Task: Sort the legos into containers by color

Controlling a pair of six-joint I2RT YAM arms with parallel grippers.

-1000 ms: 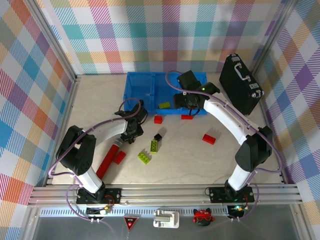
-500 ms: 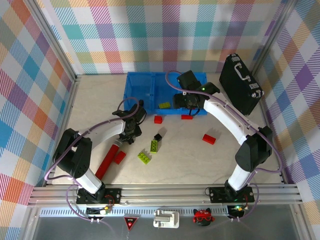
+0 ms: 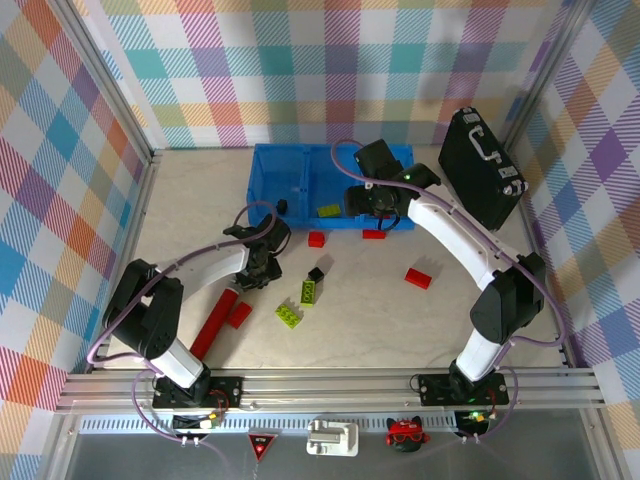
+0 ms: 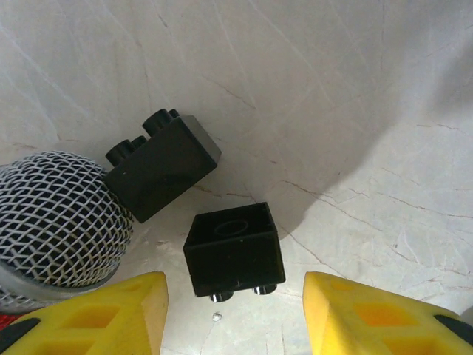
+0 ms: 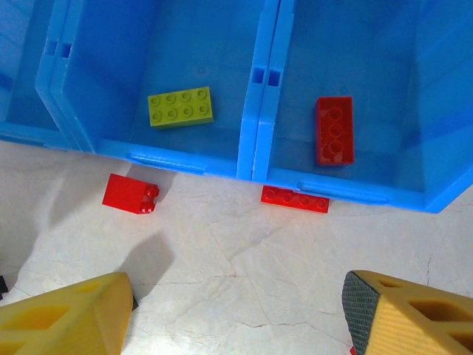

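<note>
On the pale marbled surface (image 4: 332,89), my left end effector (image 4: 235,310) hangs spread, with a black brick (image 4: 233,248) at its tips. I judge the next move is to lower and pinch. My right end effector (image 5: 236,310) is spread and empty by the bins (image 5: 259,170).

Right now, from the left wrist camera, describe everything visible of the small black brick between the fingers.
The small black brick is a squarish, glossy plastic piece. It sits upside down on the pale table: its hollow underside with a round tube faces up, and two studs peek out beneath its near edge. It lies between the open jaws of the left gripper, touched by neither finger. Another black brick lies just beyond it, seemingly not touching.
</note>
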